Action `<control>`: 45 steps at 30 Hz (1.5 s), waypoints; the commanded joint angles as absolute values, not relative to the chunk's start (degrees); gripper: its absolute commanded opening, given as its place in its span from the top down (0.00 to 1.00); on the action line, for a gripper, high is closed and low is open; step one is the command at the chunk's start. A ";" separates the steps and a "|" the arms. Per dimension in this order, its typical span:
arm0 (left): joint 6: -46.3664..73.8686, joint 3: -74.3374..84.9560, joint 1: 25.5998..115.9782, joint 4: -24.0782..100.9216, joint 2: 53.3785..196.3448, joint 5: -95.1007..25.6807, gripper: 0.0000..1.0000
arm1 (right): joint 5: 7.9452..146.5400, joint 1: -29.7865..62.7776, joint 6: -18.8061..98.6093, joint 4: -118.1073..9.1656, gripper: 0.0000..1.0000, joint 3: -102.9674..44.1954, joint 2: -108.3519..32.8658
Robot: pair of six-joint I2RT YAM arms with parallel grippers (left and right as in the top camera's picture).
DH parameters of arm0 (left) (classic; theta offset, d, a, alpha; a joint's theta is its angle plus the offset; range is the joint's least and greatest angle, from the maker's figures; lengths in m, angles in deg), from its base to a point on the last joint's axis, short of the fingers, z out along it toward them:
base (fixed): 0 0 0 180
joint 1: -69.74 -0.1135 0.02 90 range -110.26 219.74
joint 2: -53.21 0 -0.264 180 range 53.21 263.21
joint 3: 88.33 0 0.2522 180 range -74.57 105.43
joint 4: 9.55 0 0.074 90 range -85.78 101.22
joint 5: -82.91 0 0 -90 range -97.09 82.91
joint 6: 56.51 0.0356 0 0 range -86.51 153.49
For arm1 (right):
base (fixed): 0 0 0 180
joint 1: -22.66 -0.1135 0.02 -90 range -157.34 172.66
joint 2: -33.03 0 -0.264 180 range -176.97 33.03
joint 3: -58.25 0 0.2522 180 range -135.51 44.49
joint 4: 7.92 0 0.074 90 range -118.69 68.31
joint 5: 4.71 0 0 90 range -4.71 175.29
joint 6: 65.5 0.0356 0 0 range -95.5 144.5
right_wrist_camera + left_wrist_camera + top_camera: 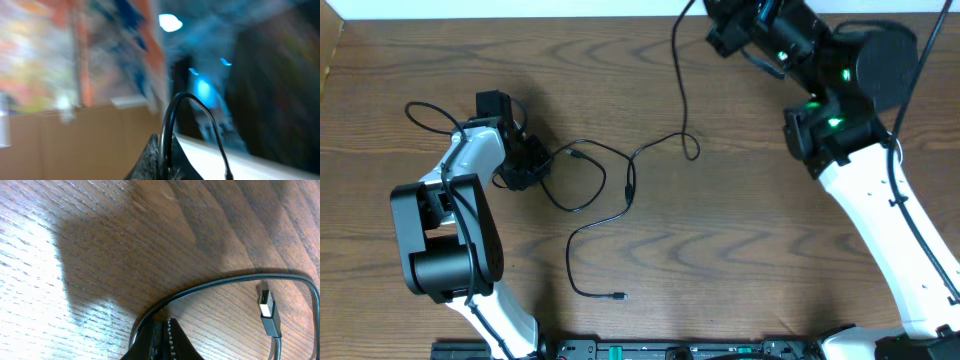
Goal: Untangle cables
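Black cables lie tangled at mid table, and one long black cable [603, 220] ends in a small plug [620, 296] near the front. My left gripper [533, 165] rests low on the wood, shut on a black cable [225, 280] at its tips [162, 322]. A USB plug [266, 305] lies just right of it. My right gripper [718, 28] is raised at the back right, shut on another black cable [678, 70] that hangs down to the tangle. In the right wrist view that cable [172, 107] loops up from between the fingers [167, 150].
The left arm's own black wire [425, 115] loops in the air beside its wrist. The right arm's white link [880, 210] crosses the right side. The table's back edge [520, 20] meets a white wall. A dark equipment rail [650, 350] runs along the front edge.
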State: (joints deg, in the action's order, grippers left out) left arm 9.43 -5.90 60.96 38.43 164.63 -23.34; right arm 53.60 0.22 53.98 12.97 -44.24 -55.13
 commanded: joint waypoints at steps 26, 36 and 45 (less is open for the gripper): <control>7.84 -6.73 60.55 39.37 165.83 -20.11 0.92 | 91.33 5.01 37.06 -58.24 0.99 -44.74 -62.67; 7.84 -6.73 60.55 39.37 165.83 -20.11 0.92 | 86.28 4.94 37.10 -59.66 0.99 -44.74 -70.71; 7.84 -6.73 60.55 39.37 165.83 -20.11 0.92 | 80.64 4.94 37.10 -60.58 0.99 -44.74 -76.66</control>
State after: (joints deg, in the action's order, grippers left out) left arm 7.99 -5.86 60.94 38.54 164.63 -23.21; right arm 83.48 4.24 37.65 -60.21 -44.39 -75.04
